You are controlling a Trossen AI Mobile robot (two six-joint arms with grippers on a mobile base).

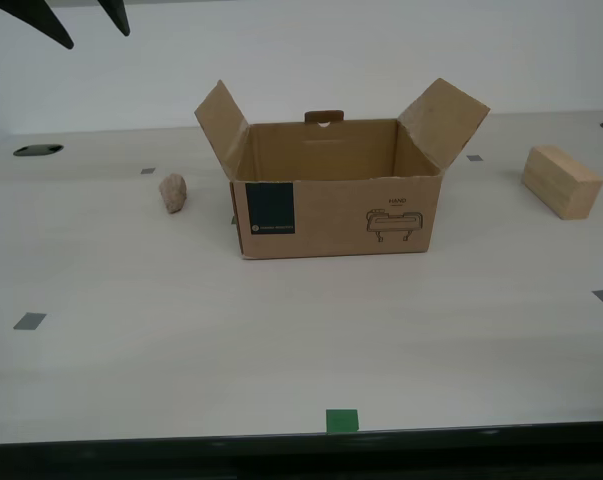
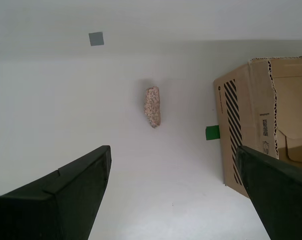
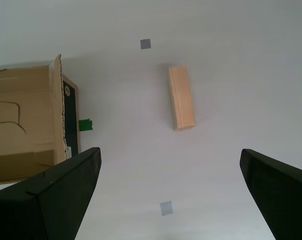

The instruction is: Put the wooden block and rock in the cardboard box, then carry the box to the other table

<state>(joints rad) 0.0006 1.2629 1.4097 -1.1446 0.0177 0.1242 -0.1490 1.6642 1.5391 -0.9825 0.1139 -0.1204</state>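
The cardboard box [image 1: 336, 205] stands with its flaps raised in the middle of the smooth white table [image 1: 281, 340]. What shows of its inside holds nothing. The rock [image 1: 173, 192] lies on the table towards the exterior view's left of the box, a short gap away. My second gripper [image 2: 173, 160] hangs open high above the rock [image 2: 153, 106], beside the box [image 2: 251, 120]; its black fingertips [image 1: 51, 30] show at the exterior view's top left. The wooden block [image 1: 561, 180] lies at the exterior view's right. My first gripper [image 3: 169, 160] is open high above the block [image 3: 182, 97].
Small grey tape squares [image 1: 29, 321] dot the tabletop, and a green tape square [image 1: 342, 420] marks its near edge. A dark oval hole [image 1: 38, 150] sits at the back on the exterior view's left. A pale wall rises behind the table.
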